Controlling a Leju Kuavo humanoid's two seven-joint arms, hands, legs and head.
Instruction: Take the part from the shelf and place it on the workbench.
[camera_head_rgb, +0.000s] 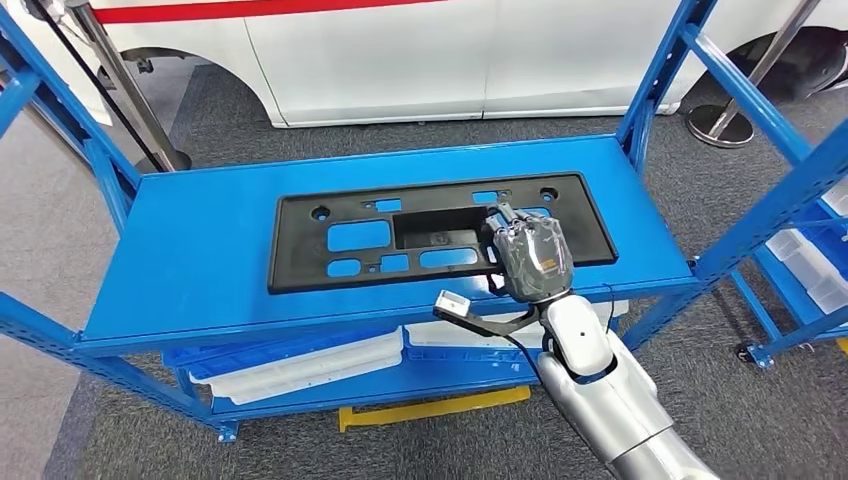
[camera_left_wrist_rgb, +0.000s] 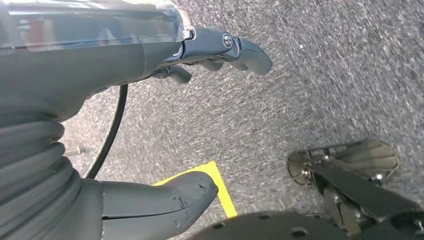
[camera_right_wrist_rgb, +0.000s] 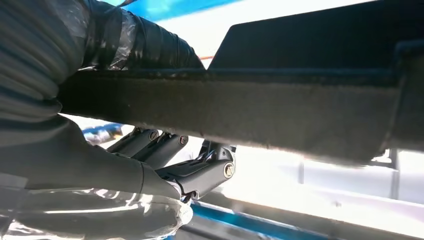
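Note:
The part (camera_head_rgb: 360, 235) is a long black plastic panel with several cut-outs, held up just above the top tier of the blue shelf (camera_head_rgb: 190, 270). My right hand (camera_head_rgb: 530, 258) sits over the panel's front edge, right of its middle. In the right wrist view the panel's edge (camera_right_wrist_rgb: 280, 110) runs between the taped thumb and the dark fingers (camera_right_wrist_rgb: 200, 170), which curl around it in a grip. My left hand (camera_left_wrist_rgb: 75, 65) hangs over the grey carpet, its fingers (camera_left_wrist_rgb: 240, 50) and thumb (camera_left_wrist_rgb: 165, 200) apart with nothing between them.
A white car body (camera_head_rgb: 400, 50) stands just behind the shelf. Blue uprights (camera_head_rgb: 660, 70) frame the shelf's corners. White bins (camera_head_rgb: 320, 365) fill the lower tier. Another blue rack with white bins (camera_head_rgb: 810, 260) stands at the right. A stanchion base (camera_head_rgb: 720, 125) and yellow floor tape (camera_head_rgb: 430, 408) mark the carpet.

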